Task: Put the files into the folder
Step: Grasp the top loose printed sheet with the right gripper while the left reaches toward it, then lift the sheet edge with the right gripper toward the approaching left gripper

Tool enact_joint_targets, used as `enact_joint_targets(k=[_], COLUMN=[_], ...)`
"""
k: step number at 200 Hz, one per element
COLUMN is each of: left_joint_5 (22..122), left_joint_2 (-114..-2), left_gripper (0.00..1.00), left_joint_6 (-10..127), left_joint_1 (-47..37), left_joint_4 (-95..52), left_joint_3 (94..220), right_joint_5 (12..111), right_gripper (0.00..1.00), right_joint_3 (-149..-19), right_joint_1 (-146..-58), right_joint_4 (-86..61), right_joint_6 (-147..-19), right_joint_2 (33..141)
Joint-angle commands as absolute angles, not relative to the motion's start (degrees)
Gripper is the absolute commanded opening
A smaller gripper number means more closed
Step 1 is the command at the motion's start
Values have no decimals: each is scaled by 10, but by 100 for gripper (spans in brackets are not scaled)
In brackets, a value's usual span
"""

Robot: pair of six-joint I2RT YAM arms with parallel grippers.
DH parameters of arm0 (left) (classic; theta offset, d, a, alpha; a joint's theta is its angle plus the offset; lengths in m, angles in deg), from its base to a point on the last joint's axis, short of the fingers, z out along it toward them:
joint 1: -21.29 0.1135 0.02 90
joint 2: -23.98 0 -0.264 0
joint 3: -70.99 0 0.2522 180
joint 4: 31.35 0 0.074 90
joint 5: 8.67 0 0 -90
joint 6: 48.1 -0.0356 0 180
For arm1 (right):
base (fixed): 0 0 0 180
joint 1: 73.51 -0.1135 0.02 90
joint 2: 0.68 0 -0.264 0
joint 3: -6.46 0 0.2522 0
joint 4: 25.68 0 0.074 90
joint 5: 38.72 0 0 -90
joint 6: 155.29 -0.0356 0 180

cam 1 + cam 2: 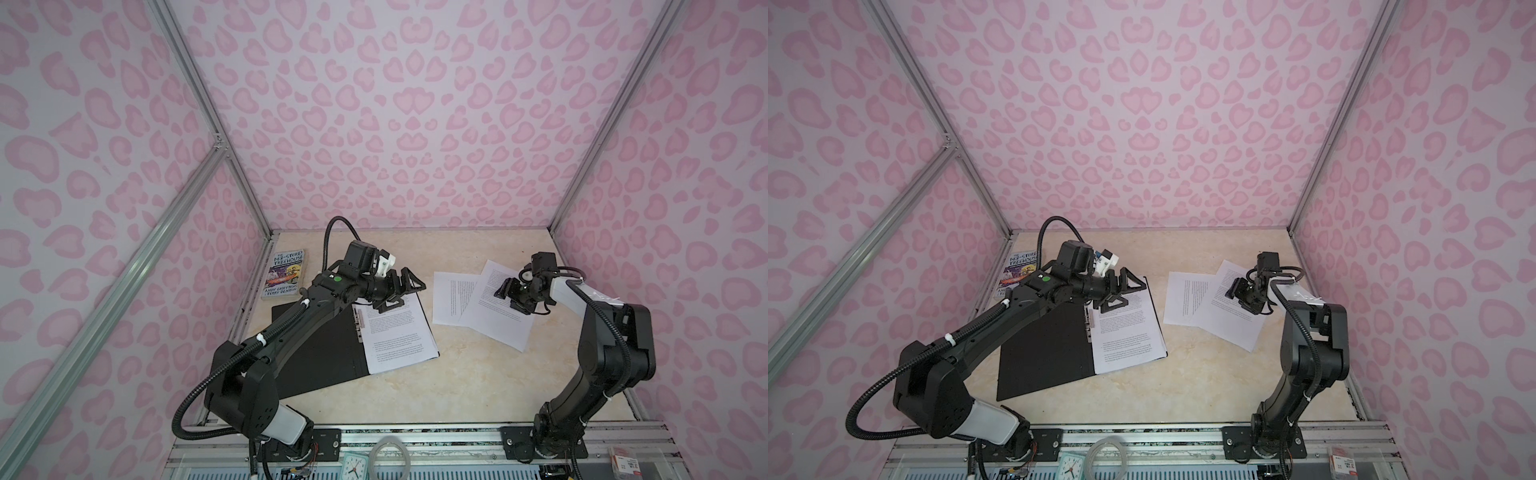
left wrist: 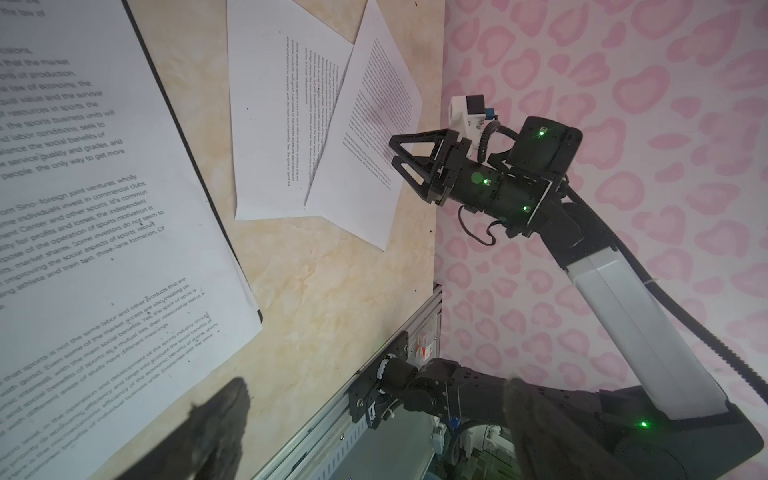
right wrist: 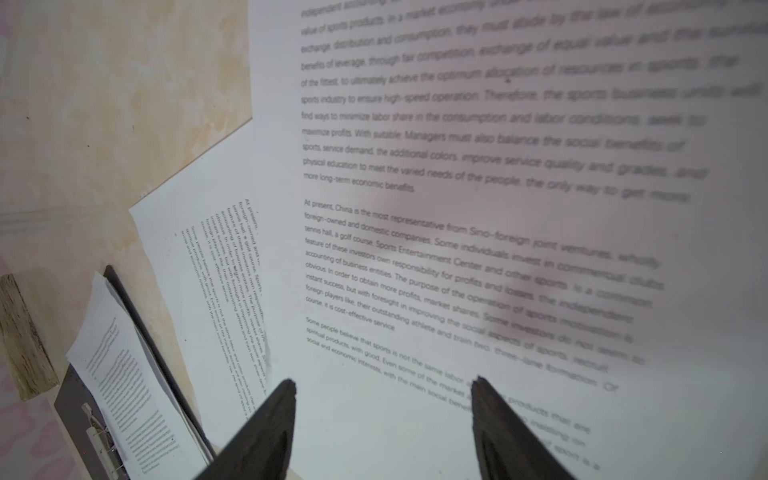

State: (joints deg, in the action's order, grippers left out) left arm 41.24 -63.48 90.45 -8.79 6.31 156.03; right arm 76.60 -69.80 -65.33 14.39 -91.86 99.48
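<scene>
Right wrist view: the right pincer is seen partly spread, with nothing between its fingers. It is poised over the tilted topmost sheet of the loose files, and whether the tips touch the paper cannot be told. On that sheet can be read "At present, China is the most representative from Sino-foreign joint ventures" and "Some people believe that sports is not the same labor".

In both top views the left pincer is spread wide and empty. It is held above the 12 o'clock edge of a printed sheet that is laid on the 3 o'clock half of the open folder; it is not touching the sheet. The folder, black inside with a clip strip along its spine, is placed at 9 o'clock on the worktop.

Two loose files are found at 2 o'clock, the tilted one overlapping a level sheet. A paperback at 10 o'clock is lettered "THE 143-STOREY TREEHOUSE" and "ANDY GRIFFITHS & TERRY DENTON". In the left wrist view, "the only way to get more" can be read on the printed sheet.
</scene>
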Motion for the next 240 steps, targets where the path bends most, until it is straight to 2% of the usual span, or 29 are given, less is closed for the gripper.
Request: enact_joint_targets(k=[1,55,162,196,240], left_joint_5=[392,408,467,495,478], left_joint_2=[-656,-751,-1016,-1078,-1141], left_gripper=[96,93,88,89,89], left_joint_6=[872,824,822,818,822], left_joint_1=[-105,-169,-216,-217,-219], left_joint_4=[79,119,76,60,60], left_joint_3=[1576,1650,1873,1933,1984], right_joint_5=[763,747,768,782,790], right_gripper=[67,68,67,68,68], right_joint_3=[-683,-640,-601,-591,-587], right_joint_1=[-631,-554,-573,-573,-573], right_joint_4=[148,177,201,207,213], right_joint_6=[-937,-931,-943,-941,-934], right_joint_2=[980,949,948,946,948])
